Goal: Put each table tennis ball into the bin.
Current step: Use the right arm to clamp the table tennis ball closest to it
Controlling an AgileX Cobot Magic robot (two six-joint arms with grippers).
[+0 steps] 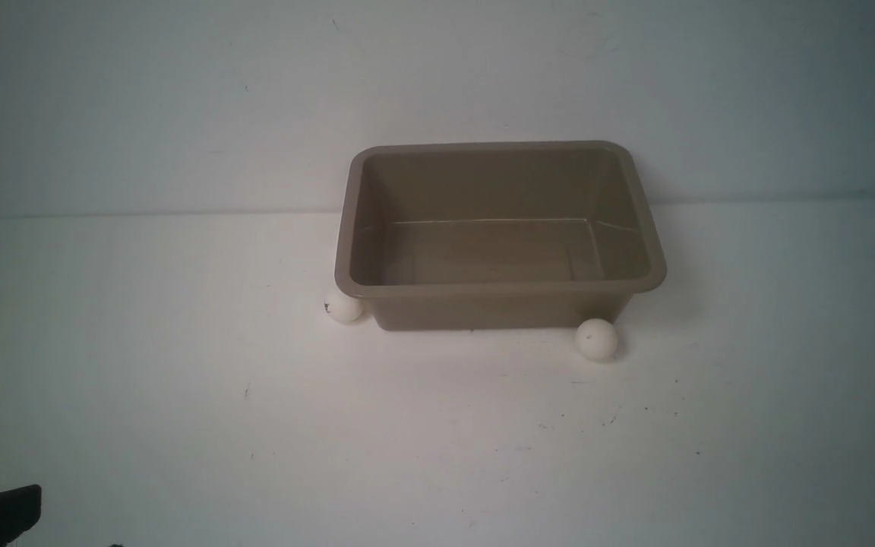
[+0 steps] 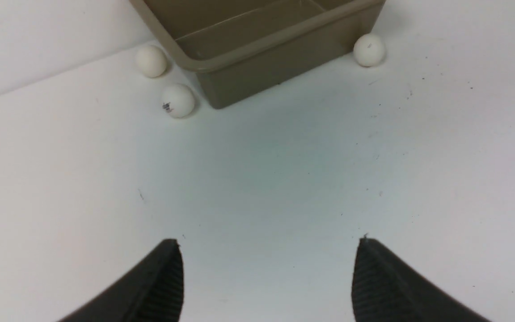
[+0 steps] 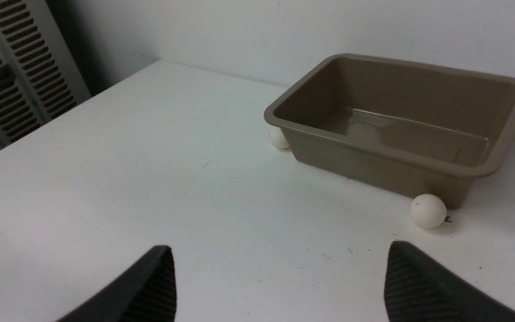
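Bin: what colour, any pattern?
Plain grey-brown bin, no pattern. Shows best in the right wrist view.

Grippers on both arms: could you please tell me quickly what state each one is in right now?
Left gripper: open, holding nothing.
Right gripper: open, holding nothing.

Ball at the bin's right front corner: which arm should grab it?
Right, probably. That ball lies toward the robot's right, by the bin; the right claw is open, empty, and views it close ahead.
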